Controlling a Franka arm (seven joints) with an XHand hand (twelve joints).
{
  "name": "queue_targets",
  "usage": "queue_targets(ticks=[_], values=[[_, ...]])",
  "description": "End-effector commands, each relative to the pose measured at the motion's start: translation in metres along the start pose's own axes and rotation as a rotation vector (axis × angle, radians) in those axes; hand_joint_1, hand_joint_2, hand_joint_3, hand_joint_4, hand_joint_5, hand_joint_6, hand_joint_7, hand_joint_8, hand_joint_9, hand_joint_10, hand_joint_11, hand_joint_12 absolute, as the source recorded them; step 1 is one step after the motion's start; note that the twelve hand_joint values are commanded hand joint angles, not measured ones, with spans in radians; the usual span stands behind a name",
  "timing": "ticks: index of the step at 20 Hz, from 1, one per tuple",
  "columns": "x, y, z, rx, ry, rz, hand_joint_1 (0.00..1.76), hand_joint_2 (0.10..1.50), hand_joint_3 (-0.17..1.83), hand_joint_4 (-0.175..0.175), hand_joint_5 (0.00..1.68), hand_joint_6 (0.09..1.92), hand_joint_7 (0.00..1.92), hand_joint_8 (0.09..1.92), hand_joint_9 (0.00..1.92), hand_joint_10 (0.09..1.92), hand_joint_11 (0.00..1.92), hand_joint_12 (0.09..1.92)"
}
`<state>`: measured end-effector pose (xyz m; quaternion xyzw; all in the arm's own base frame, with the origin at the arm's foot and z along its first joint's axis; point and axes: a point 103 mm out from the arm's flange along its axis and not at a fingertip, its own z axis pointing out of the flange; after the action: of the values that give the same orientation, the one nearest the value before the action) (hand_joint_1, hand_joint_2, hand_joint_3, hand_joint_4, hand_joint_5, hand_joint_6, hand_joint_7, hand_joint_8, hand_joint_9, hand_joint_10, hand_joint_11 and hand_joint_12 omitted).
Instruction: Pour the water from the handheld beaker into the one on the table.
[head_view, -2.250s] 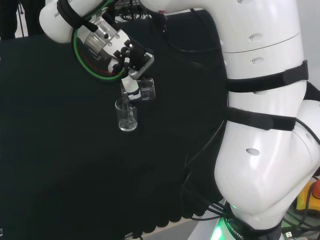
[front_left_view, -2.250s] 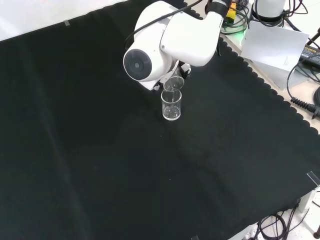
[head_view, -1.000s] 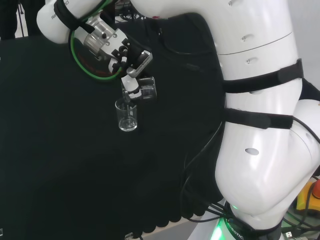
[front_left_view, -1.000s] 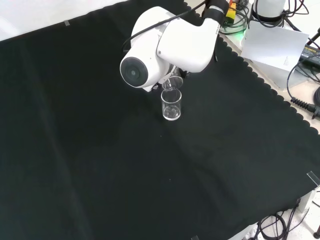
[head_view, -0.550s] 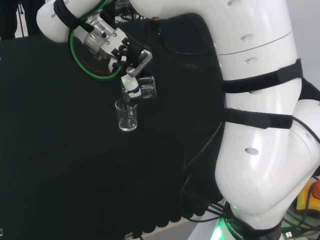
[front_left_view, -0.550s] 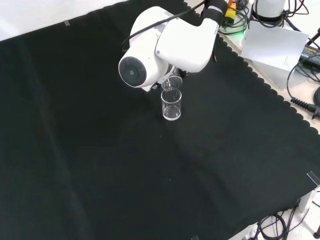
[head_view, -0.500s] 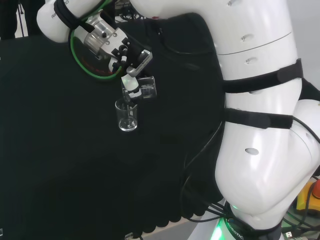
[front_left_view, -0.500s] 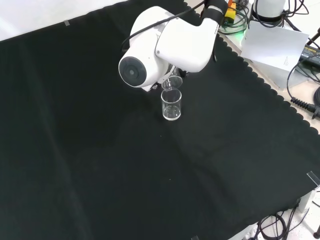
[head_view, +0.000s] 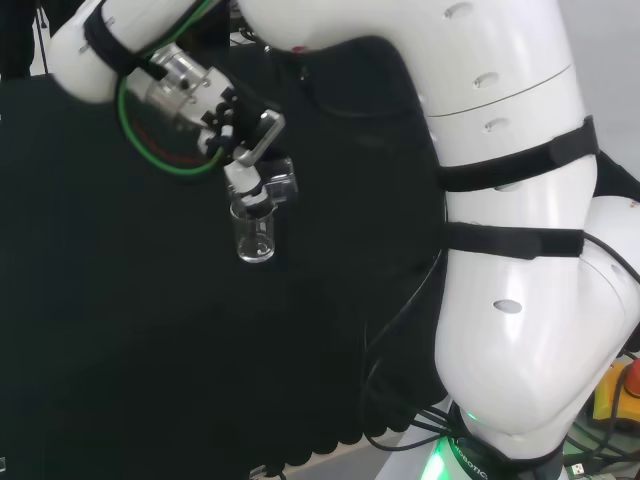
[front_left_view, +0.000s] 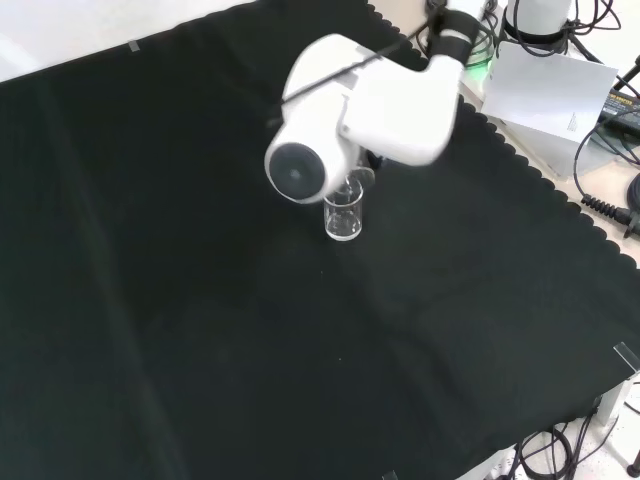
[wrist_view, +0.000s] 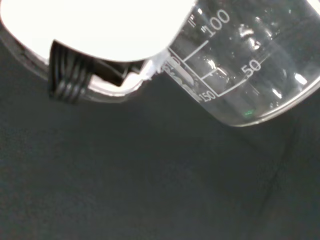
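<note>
Above the table beaker (head_view: 254, 236), the hand (head_view: 240, 146), fingers curled round the tilted handheld beaker (head_view: 276, 183), risks spilling if the lips misalign.

On the worktop (front_left_view: 200, 330) a beaker (head_view: 254, 237) stands upright, near the middle of the cloth in the front view. In the head view the robot hand (head_view: 243, 158) is above and to the left of it, with a second, handheld beaker (head_view: 277, 184) tilted in its curled fingers, just above the standing beaker's rim and slightly to its right. In the front view the arm's link (front_left_view: 370, 110) stands behind and above the standing beaker (front_left_view: 343, 215), covering most of the handheld beaker (front_left_view: 353, 180), whose edge shows just over the rim. In the wrist view the handheld beaker (wrist_view: 245, 60) lies tilted beside the robot hand (wrist_view: 100, 30), above the cloth.
</note>
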<state>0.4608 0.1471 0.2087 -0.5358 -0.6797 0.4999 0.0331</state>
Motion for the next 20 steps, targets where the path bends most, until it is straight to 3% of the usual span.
queue_targets(ticks=[1, 5, 8, 10, 12, 14, 18, 20], values=[[0.037, -0.006, -0.029, -0.095, -0.017, -0.028, 1.31, 0.62, 0.79, -0.175, 1.17, 0.88, 1.23, 0.86, 1.54, 0.77, 1.28, 0.76], [0.031, -0.004, -0.031, -0.093, 0.014, -0.045, 1.31, 0.62, 0.79, -0.175, 1.17, 0.88, 1.23, 0.86, 1.54, 0.77, 1.27, 0.76], [0.018, -0.007, -0.031, -0.153, 0.083, -0.071, 1.31, 0.62, 0.78, -0.175, 1.17, 0.88, 1.23, 0.86, 1.54, 0.77, 1.27, 0.75], [0.013, -0.01, -0.038, -0.238, 0.155, -0.116, 1.31, 0.62, 0.78, -0.175, 1.17, 0.88, 1.23, 0.86, 1.54, 0.76, 1.27, 0.75], [-0.008, -0.018, -0.032, -0.345, 0.237, -0.167, 1.31, 0.62, 0.78, -0.175, 1.17, 0.88, 1.23, 0.86, 1.53, 0.76, 1.27, 0.75], [-0.023, -0.021, -0.027, -0.411, 0.295, -0.2, 1.31, 0.63, 0.77, -0.175, 1.17, 0.88, 1.22, 0.86, 1.53, 0.76, 1.27, 0.75], [-0.051, -0.021, -0.009, -0.485, 0.338, -0.231, 1.31, 0.63, 0.77, -0.175, 1.17, 0.88, 1.22, 0.85, 1.53, 0.76, 1.27, 0.75], [-0.054, -0.019, -0.006, -0.543, 0.397, -0.213, 1.31, 0.63, 0.77, -0.175, 1.17, 0.88, 1.22, 0.85, 1.53, 0.76, 1.27, 0.75]])
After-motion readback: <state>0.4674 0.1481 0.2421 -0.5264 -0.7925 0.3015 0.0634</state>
